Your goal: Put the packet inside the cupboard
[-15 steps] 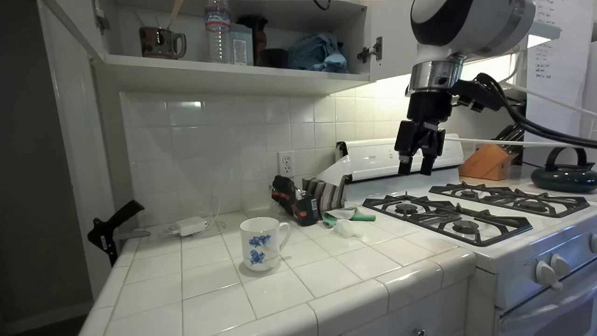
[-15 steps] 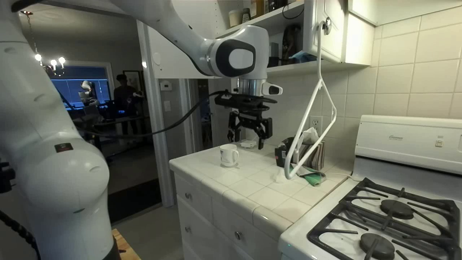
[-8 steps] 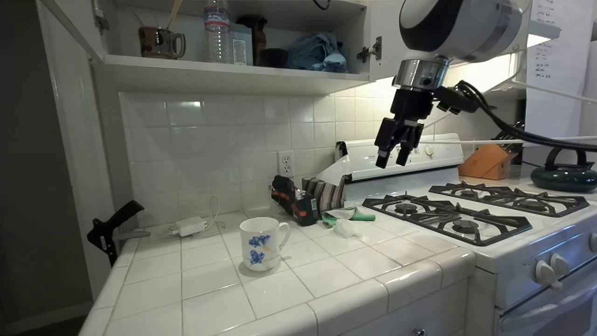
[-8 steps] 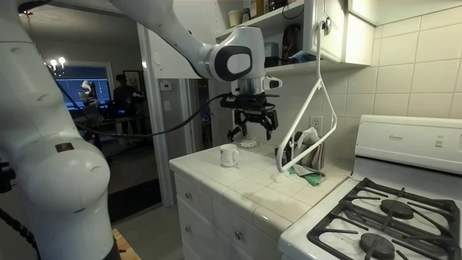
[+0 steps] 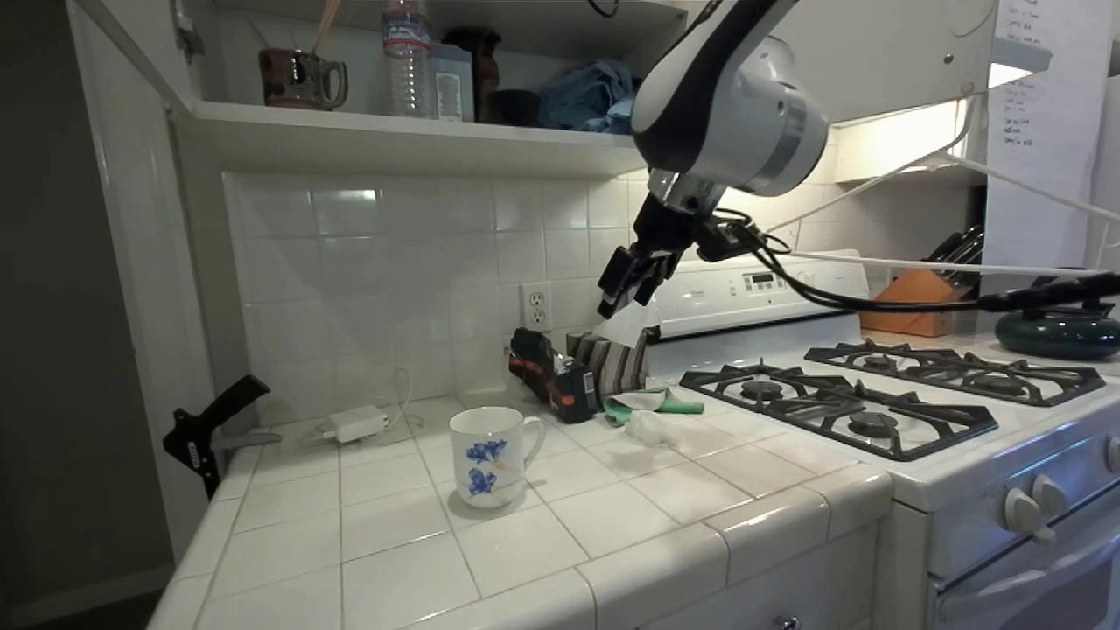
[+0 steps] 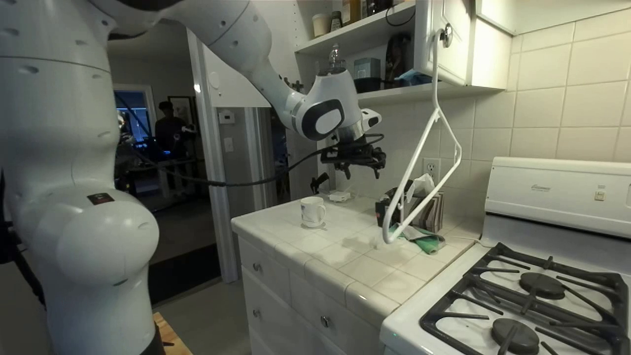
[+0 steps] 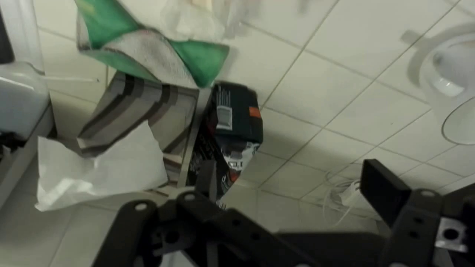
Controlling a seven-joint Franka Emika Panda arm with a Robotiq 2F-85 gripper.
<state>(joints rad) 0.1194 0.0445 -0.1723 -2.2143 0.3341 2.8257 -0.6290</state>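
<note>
black tool [image 5: 201, 429]: sticks up at left end of counter [image 5: 385, 525].
cupboard [image 5: 394, 144]: white, open, above counter; holds, left to right: brown mug [image 5: 296, 80], bottle [image 5: 408, 74], grey-blue box [image 5: 453, 83], crumpled blue stuff [image 5: 586, 98] (cloth or bag, can't tell).
charger [image 5: 357, 424]: white, lies on counter near wall [image 5: 394, 289].
white mug [image 5: 487, 459]: blue-flowered, upright on counter, with handle to right; blurred at edge of wrist view.
outlet [image 5: 536, 306]: set in wall, under cupboard.
packet [image 5: 553, 378]: dark with orange-red marks; lies tilted on counter, below cupboard, just beside striped box [image 5: 610, 363].
striped box: brown and pale, on counter near stove [image 5: 971, 525]; has white tissue [image 5: 626, 328] rising from top.
gripper [image 5: 625, 304]: spread wide, with clear gap across in wrist view; raised over counter, apart from packet in both exterior views; tilted, tips down and leftward in an exterior view; covers part of packet in wrist view.
green cloth [image 5: 643, 402]: crumpled, partly grey, on counter in front of striped box.
white wad [image 5: 652, 429]: on counter, just beside green cloth; material, can't tell.
arm [image 5: 744, 122]: white and black, bends down in front of cupboard, hides part of blue stuff.
stove: white, right of counter, with black burners [image 5: 873, 425] on top.
knife block [image 5: 912, 304]: orange-brown, beyond stove.
hanger [image 6: 437, 114]: white, hooked on knob [image 6: 447, 35] of cupboard; hangs in front of packet and striped box in an exterior view.
kettle [image 5: 1054, 337]: dark green, near knife block.
</note>
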